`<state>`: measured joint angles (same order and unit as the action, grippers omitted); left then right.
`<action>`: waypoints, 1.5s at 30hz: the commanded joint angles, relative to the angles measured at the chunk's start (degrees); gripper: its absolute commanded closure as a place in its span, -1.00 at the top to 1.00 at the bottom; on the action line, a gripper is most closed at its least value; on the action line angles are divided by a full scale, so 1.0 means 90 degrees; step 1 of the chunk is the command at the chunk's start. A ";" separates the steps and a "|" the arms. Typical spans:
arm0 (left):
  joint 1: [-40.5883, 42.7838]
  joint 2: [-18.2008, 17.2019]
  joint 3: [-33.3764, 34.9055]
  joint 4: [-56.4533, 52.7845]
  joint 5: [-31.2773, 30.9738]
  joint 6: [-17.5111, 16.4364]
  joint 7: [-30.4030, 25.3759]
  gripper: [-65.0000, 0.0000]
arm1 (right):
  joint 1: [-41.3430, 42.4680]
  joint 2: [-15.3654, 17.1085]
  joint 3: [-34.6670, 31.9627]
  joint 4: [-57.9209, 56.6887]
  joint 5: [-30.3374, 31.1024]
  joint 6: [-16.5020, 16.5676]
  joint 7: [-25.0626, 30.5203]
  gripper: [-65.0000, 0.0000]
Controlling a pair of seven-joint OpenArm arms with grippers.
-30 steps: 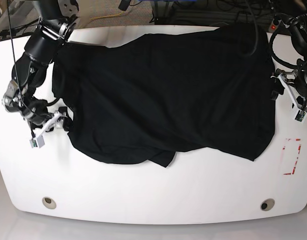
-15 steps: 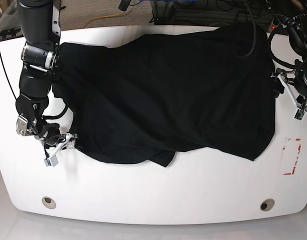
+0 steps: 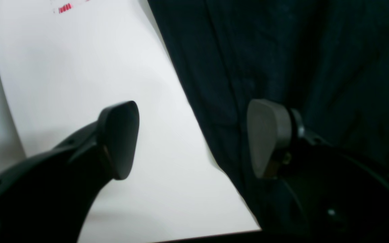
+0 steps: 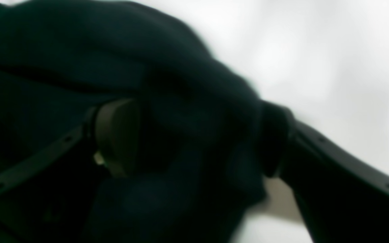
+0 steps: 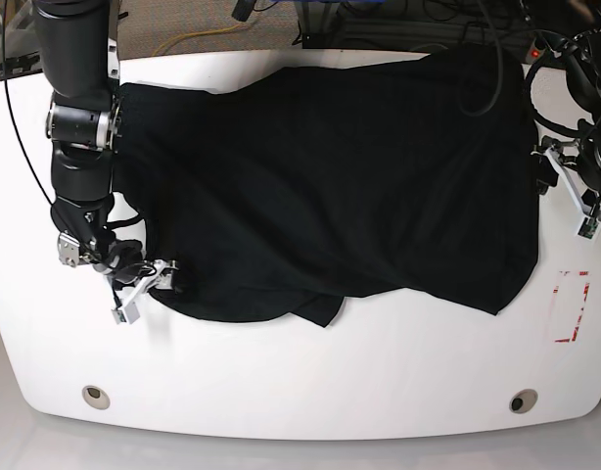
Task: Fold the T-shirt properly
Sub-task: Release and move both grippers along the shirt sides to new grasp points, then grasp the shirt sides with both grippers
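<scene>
White and rounded at its corners, the table (image 5: pixel 281 382) fills most of the base view, with cables and grey floor beyond its far edge.

At the right tool (image 4: pixel 194 138) the wrist view shows the two pads standing apart with a thick bunch of black cloth between them; the picture is blurred, so whether they press the cloth or only straddle it cannot be told. In the base view this tool (image 5: pixel 159 279) sits at the near left corner of the T-shirt (image 5: pixel 330 186).

The left tool (image 3: pixel 192 140) has its pads well apart and empty: one is over bare table, the other over the cloth, so they span the shirt's edge (image 3: pixel 194 111). In the base view it hangs (image 5: pixel 575 186) just beside the shirt's right border.

The T-shirt lies spread across the far and middle part of the table, wrinkled, with a flap doubled under along its near edge. It looks light and limp, likely to sag and drag rather than keep shape. Hems and corners seem the best holds, pinched through all layers.

Red marks (image 5: pixel 572 306) lie on the table near its right side, apart from the shirt.
</scene>
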<state>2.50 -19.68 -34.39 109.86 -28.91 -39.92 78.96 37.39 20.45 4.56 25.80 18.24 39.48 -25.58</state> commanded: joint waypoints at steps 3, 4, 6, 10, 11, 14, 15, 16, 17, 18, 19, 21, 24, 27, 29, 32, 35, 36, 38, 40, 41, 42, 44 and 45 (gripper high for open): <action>-0.0400 -0.0123 -0.0003 -0.0305 0.0364 -0.0009 -0.0094 0.62 | 0.0129 -0.0001 0.0006 0.0068 0.0030 0.0057 0.0073 0.07; -0.0556 -0.0123 -0.0003 -0.0510 0.0530 -0.0009 -0.0094 0.68 | 0.0129 -0.0011 -0.0013 0.0068 0.0030 0.0057 0.0181 -0.18; -0.0781 -0.0123 -0.0003 -0.0852 0.0706 -0.0009 -0.0094 0.74 | 0.0129 -0.0099 -0.0033 0.0068 0.0020 0.0057 0.0308 -0.56; -0.1367 -0.0123 -0.0003 -0.1770 0.0960 -0.0009 -0.0104 0.76 | 0.0129 -0.0118 -0.0033 0.0068 0.0020 0.0057 0.0327 -1.00; -0.1563 -0.0123 -0.0003 -0.2092 0.1038 -0.0009 -0.0124 0.76 | 0.0129 -0.0118 -0.0033 0.0068 0.0020 0.0057 0.0327 -1.00; -0.1875 -0.0123 -0.0003 -0.2796 0.1214 -0.0009 -0.0436 0.76 | 0.0129 -0.0128 -0.0033 0.0068 0.0020 0.0057 0.0327 -1.00; -0.1953 -0.0123 -0.0003 -0.3050 0.1263 -0.0009 -0.0622 0.76 | 0.0129 -0.0138 -0.0033 0.0068 0.0020 0.0057 0.0327 -1.00; -0.2002 -0.0133 -0.0003 -0.3245 0.1263 -0.0009 -0.0749 0.76 | 0.0129 -0.0147 -0.0033 0.0068 0.0020 0.0057 0.0327 -1.00; -0.2070 -0.0133 -0.0003 -0.3577 0.1244 -0.0009 -0.0944 0.76 | 0.0129 -0.0147 -0.0033 0.0068 0.0020 0.0057 0.0327 -1.00; -0.2100 -0.0143 0.0007 -0.3811 0.1214 -0.0009 -0.1022 0.76 | 0.0129 -0.0157 -0.0033 0.0068 0.0020 0.0057 0.0327 -1.00; -0.2139 -0.0153 0.0007 -0.3997 0.1195 -0.0009 -0.1091 0.76 | 0.0129 -0.0157 -0.0033 0.0068 0.0020 0.0057 0.0327 -1.00; -0.2334 -0.0162 0.0007 -0.4534 0.1117 -0.0009 -0.1227 0.77 | 0.0129 -0.0157 -0.0033 0.0068 0.0020 0.0057 0.0327 -1.00; -0.2461 -0.0162 0.0007 -0.5140 0.1077 -0.0009 -0.1569 0.78 | 0.0129 -0.0157 -0.0033 0.0068 0.0020 0.0057 0.0318 -1.00; -0.2539 -0.0153 0.0134 -0.5540 0.1068 -0.0009 -0.1892 0.88 | 0.0129 -0.0167 -0.0033 0.0068 0.0020 0.0057 0.0239 -1.00; -0.2608 -0.0143 0.0271 -0.5638 0.1068 -0.0009 -0.1931 0.91 | 0.0129 -0.0167 -0.0033 0.0068 0.0030 0.0057 0.0152 -1.00; -0.2637 -0.0123 0.0466 -0.5667 0.0950 -0.0009 -0.1931 0.92 | 0.0129 -0.0167 -0.0033 0.0068 0.0030 0.0057 0.0112 -1.00; -0.2657 -0.0123 0.0603 -0.5853 0.0570 -0.0009 -0.1931 0.92 | 0.0129 -0.0167 -0.0023 0.0068 0.0030 0.0057 0.0112 -1.00; -0.2657 -0.0123 0.0603 -0.5941 0.0423 -0.0009 -0.1931 0.92 | 0.0129 -0.0167 -0.0023 0.0068 0.0039 0.0057 0.0112 -1.00; -0.2705 -0.0123 0.0613 -0.6166 0.0189 -0.0009 -0.1940 0.92 | 0.0129 -0.0167 -0.0003 0.0068 0.0039 0.0057 0.0112 -1.00; -0.2842 -0.0123 0.0613 -0.6439 0.0149 -0.0009 -0.1940 0.92 | 0.0129 -0.0167 -0.0003 0.0068 0.0039 0.0057 0.0112 -1.00; -0.2891 -0.0123 0.0613 -0.6586 0.0149 -0.0009 -0.1921 0.92 | 0.0129 -0.0167 -0.0003 0.0068 0.0039 0.0057 0.0112 -1.00; -0.2950 -0.0123 0.0622 -0.6752 0.0140 -0.0009 -0.1921 0.91 | 0.0129 -0.0167 -0.0013 0.0068 0.0039 0.0057 0.0112 -1.00; -0.2969 -0.0123 0.0681 -0.6908 0.0130 -0.0009 -0.1911 0.91 | 0.0129 -0.0167 -0.0013 0.0068 0.0039 0.0057 0.0112 -1.00; -0.2969 -0.0123 0.0749 -0.6947 0.0120 -0.0009 -0.1911 0.90 | 0.0129 -0.0167 -0.0003 0.0068 0.0039 0.0057 0.0112 -1.00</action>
<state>-23.79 -20.32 -28.42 47.72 -28.47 -39.94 60.36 36.67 18.24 4.38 25.56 18.02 39.46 -24.69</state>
